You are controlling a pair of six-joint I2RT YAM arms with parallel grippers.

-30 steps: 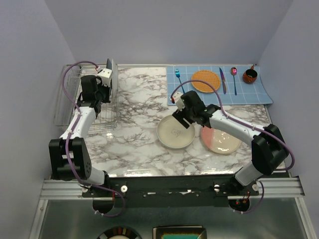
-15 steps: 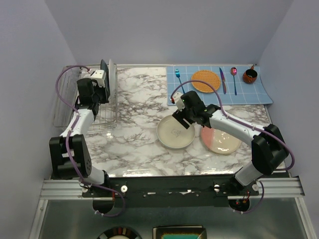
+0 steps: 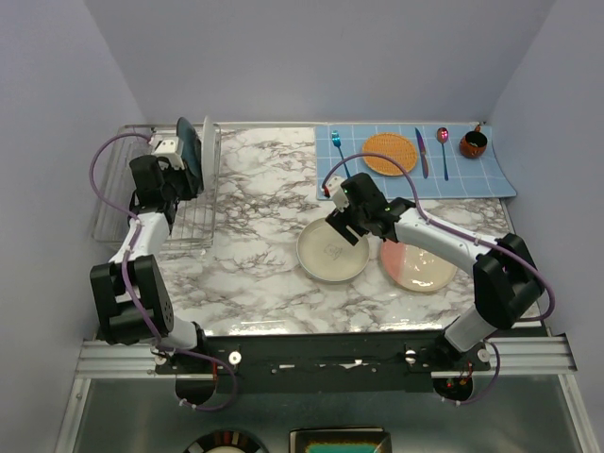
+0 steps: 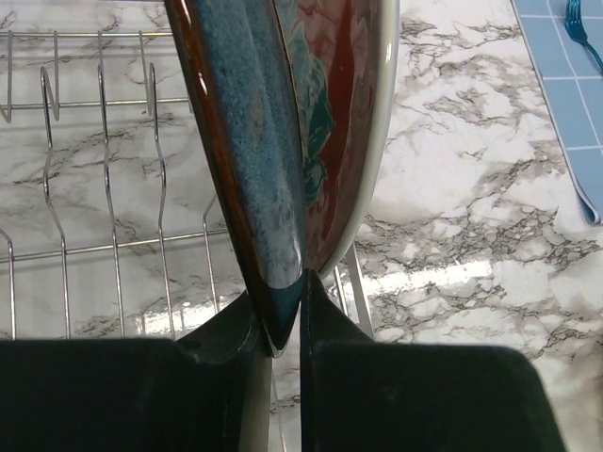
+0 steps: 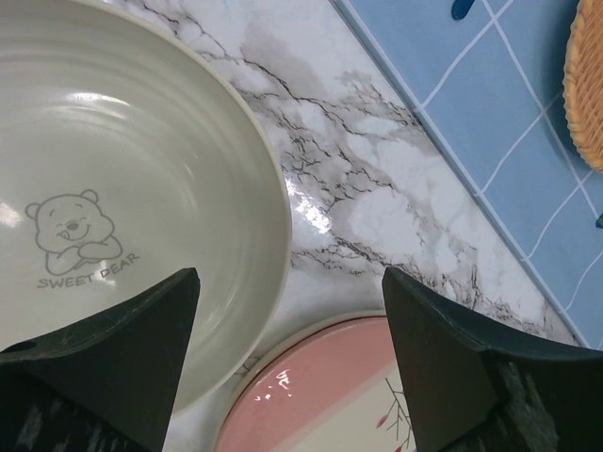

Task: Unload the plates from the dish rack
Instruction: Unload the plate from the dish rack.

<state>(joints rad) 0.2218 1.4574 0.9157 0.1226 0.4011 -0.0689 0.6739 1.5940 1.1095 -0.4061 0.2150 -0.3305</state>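
Nearest, toward the right of the marble worktop (image 3: 264,189), the pink-and-cream plate (image 3: 420,269) lies flat, face up, its pink half turned toward the cream plate (image 3: 321,255) just beside it on the left; that one also lies flat, face up, with a small bear drawing and lettering in its well; the right gripper (image 3: 344,229) hangs over the gap where the two rims come close, one finger above the cream plate's rim and the other above the pink one, the fingers spread wide with nothing between them; farther back, along the left edge and reaching into the far left corner, stands the dish rack (image 3: 123,203), its wire slots upright; over the rack's right side the left gripper (image 4: 281,306) has its fingers pinched tight on the rim of the blue plate (image 4: 254,141), which stands on edge, its rim line running from near to far, the blue back facing the left edge; just right of it stands a second, pale-rimmed plate, its teal-and-red floral face turned left toward the blue one; I cannot tell whether the held plate's bottom edge sits in the slots; at the far right corner the blue mat (image 3: 491,179) carries a fork (image 3: 337,151), an orange woven disc (image 3: 390,154), a knife (image 3: 422,153), a spoon (image 3: 443,151) and a cup (image 3: 473,143).
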